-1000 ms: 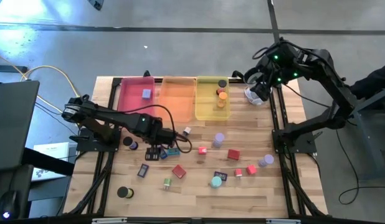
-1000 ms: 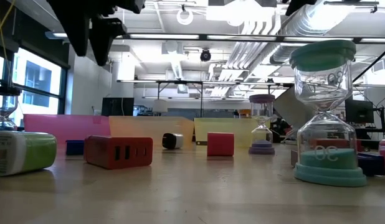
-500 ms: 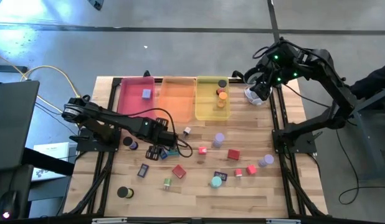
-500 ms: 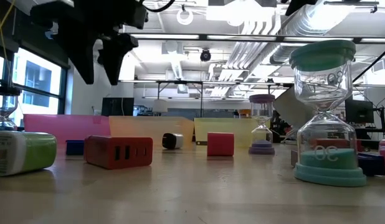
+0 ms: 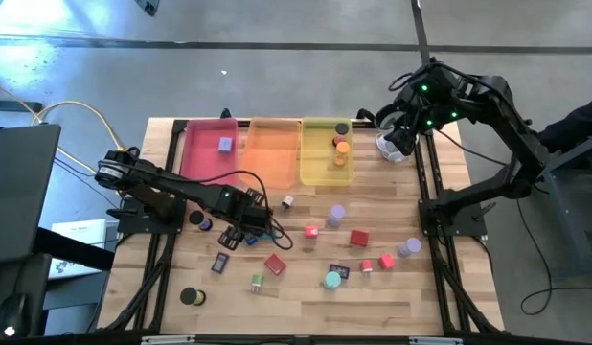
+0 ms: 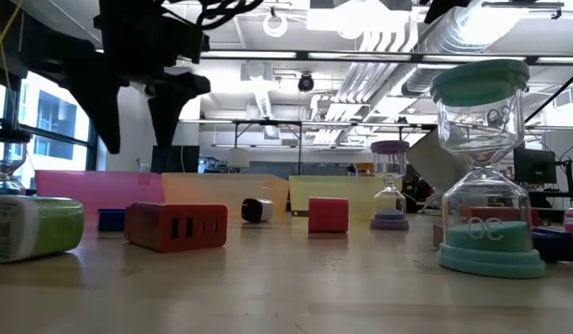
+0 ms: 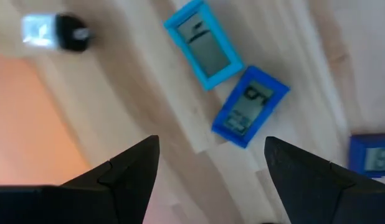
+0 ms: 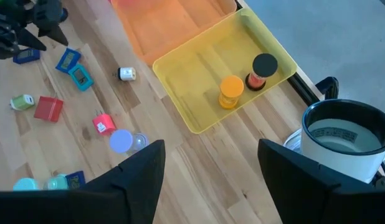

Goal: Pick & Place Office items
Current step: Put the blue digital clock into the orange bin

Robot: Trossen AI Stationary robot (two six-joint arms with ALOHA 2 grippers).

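Lying flat — blue rectangular timer (image 7: 250,106)

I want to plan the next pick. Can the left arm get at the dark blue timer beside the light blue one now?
Probably yes. The left hand is open above the dark blue timer, and nothing covers it; the light blue timer lies close beside it.

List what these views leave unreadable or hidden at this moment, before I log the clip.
- Left gripper, high view: it covers the blue timers beneath it.
- Timer displays, left wrist view: digits too blurred to read.
- Third blue timer, left wrist view: cut off by the picture's edge.
- Yellow tray, low view: its contents are mostly masked by its own front wall.
- White device, right wrist view: partly behind the right gripper's finger.
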